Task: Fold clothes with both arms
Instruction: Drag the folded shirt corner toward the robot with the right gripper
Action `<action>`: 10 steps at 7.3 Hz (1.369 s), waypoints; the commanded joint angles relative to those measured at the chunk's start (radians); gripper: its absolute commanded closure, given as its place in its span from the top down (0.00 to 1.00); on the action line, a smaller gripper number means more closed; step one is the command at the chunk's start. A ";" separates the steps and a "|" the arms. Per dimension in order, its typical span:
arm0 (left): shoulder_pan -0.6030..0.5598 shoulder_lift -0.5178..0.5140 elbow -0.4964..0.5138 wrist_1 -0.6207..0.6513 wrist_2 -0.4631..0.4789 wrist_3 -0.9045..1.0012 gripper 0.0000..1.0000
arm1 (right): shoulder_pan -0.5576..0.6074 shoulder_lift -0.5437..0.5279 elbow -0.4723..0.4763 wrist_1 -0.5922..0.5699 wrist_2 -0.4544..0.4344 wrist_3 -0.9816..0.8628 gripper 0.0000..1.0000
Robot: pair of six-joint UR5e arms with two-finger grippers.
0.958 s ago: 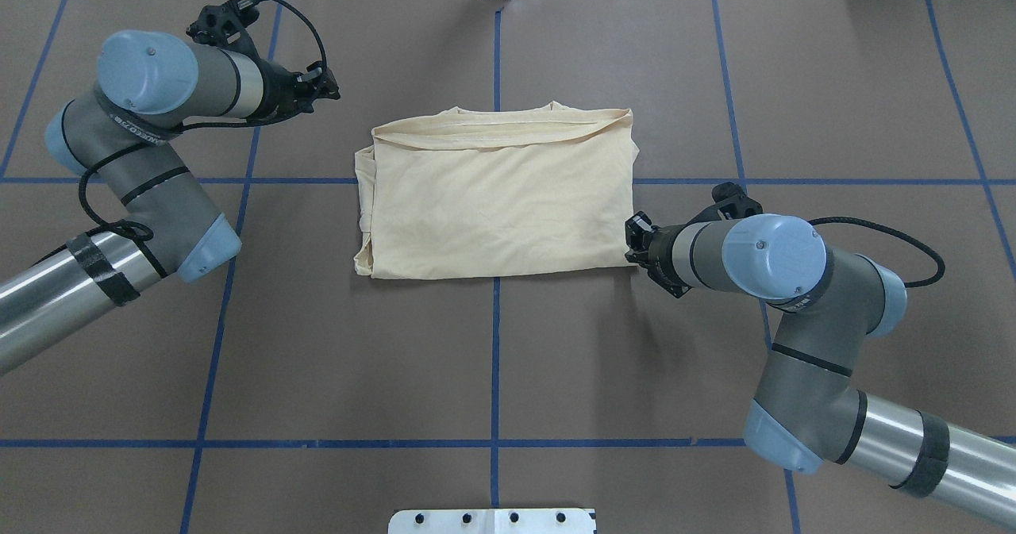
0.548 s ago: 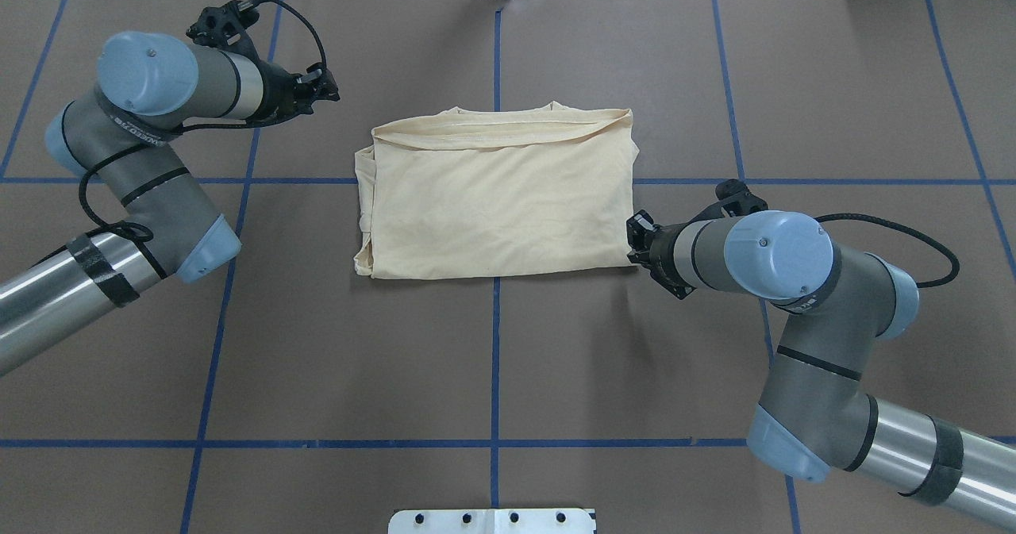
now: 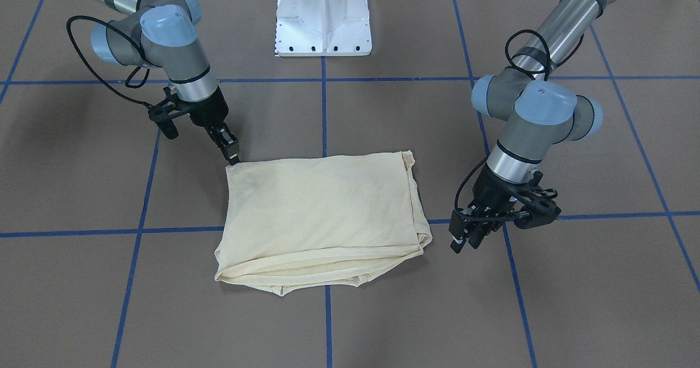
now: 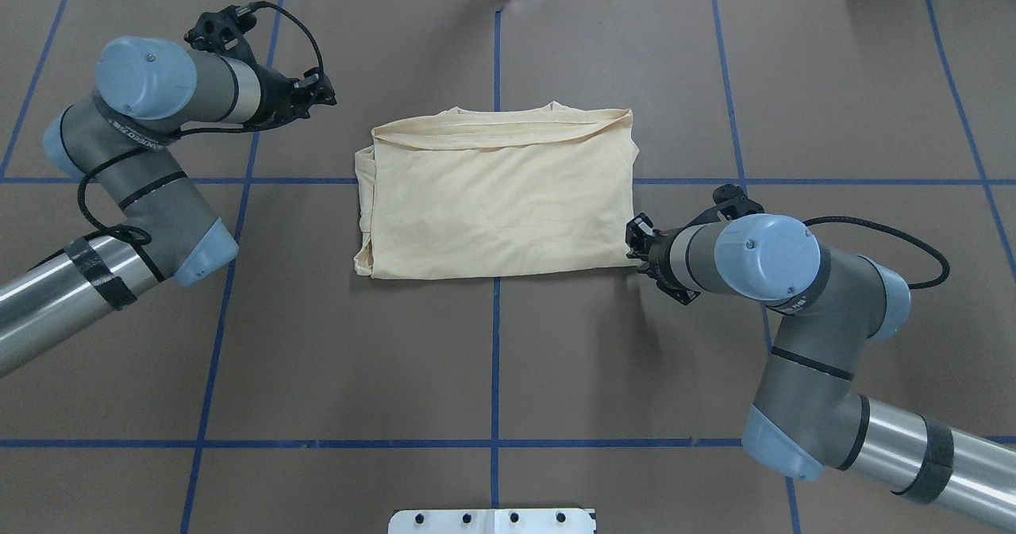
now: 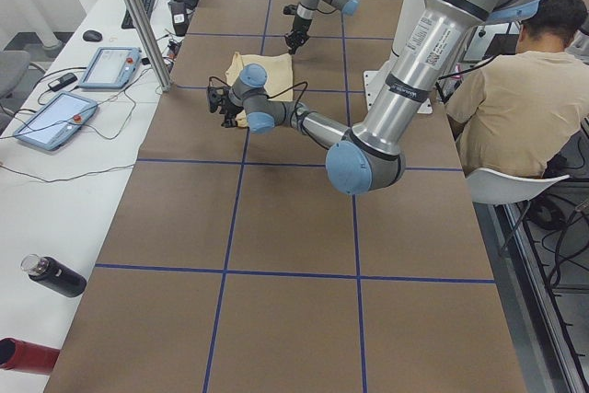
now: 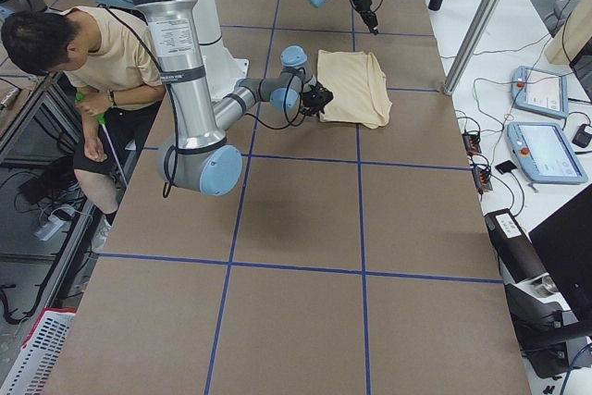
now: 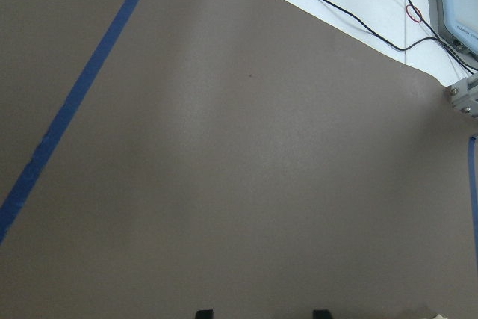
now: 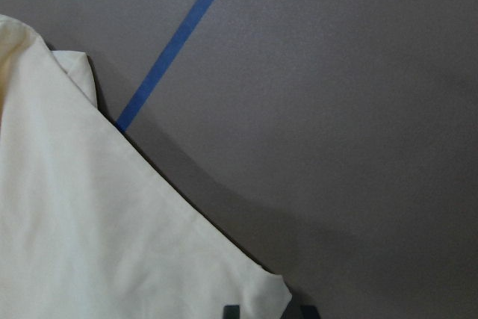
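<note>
Looking down on the brown tabletop (image 4: pixel 317 359) with its blue tape grid (image 4: pixel 494 359), we have the pale cream-yellow thin-fabric shirt (image 4: pixel 496 209) folded into a tidy rectangle. Its print is hidden, and it lies midway between the two ends, nearer the far edge than the robot's side.

Over to the grey-and-silver right arm with light blue joint caps (image 4: pixel 766 260). It's down low at the shirt's near right corner, and its wrist camera shows the jaws slightly apart with the very tip of that corner between them, not clamped yet. The matching grey-and-silver left arm (image 4: pixel 151 82) hangs off the cloth, out beyond the far left corner, jaws wide apart over bare tabletop and holding nothing.

Now the danger. That right-hand bite looks shallow. Close there and, by my reading, the jaws may catch only the top layer, so the stack peels open on the lift, or the thin fabric simply slips free. With the left arm nowhere near a grip, a one-sided pull would likely drag and skew the whole rectangle. Watch the shirt's far edge too, where loose rolled layers could spill out under any tug.
</note>
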 commanded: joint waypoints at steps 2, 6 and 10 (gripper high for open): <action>0.002 0.001 -0.001 0.000 0.002 -0.002 0.55 | -0.002 0.002 -0.012 -0.005 -0.018 -0.001 0.66; 0.004 0.004 0.000 0.000 0.014 0.000 0.55 | -0.002 0.022 -0.034 -0.008 -0.035 -0.002 0.40; 0.004 0.004 0.000 0.000 0.014 0.000 0.55 | -0.001 0.022 -0.031 -0.008 -0.034 -0.004 0.00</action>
